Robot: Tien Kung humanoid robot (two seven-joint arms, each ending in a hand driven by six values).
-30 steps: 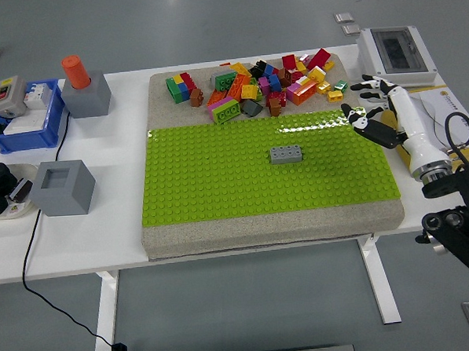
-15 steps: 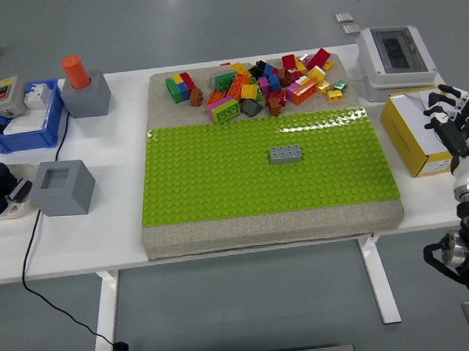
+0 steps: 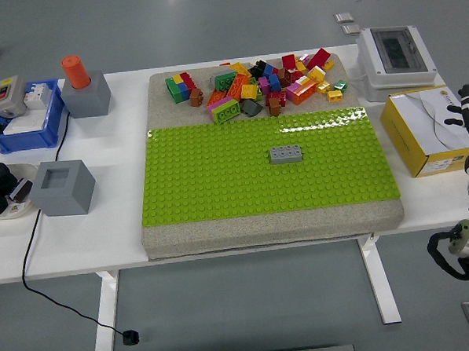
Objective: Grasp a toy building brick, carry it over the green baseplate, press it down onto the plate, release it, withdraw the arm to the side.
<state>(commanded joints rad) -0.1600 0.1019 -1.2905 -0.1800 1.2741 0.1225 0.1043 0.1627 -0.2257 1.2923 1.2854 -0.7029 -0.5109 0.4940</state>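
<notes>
Head view: at nine o'clock a blue bin holds switchgear, with a grey block carrying an orange cylinder just beside it and a hollow grey cube nearer the table's front edge. The white table bears a pale foam slab at centre, and on that lies the green baseplate. A single grey brick sits on the baseplate, slightly toward three o'clock of its middle, apparently seated on the studs. At twelve o'clock, beyond the baseplate, a loose pile of coloured bricks lies on the bare foam. Toward two o'clock stands a white enclosure box, and at three o'clock a yellow carton. At the frame's three o'clock edge the right hand pokes in beside the carton, well apart from the baseplate; it holds nothing, its fingers spread. No left arm is visible.

By my reading, the brick is placed and let go, and the withdrawal to the side is all but finished. A further cycle would call for reaching to the pile at twelve o'clock and closing on one brick that lies free of its neighbours
</notes>
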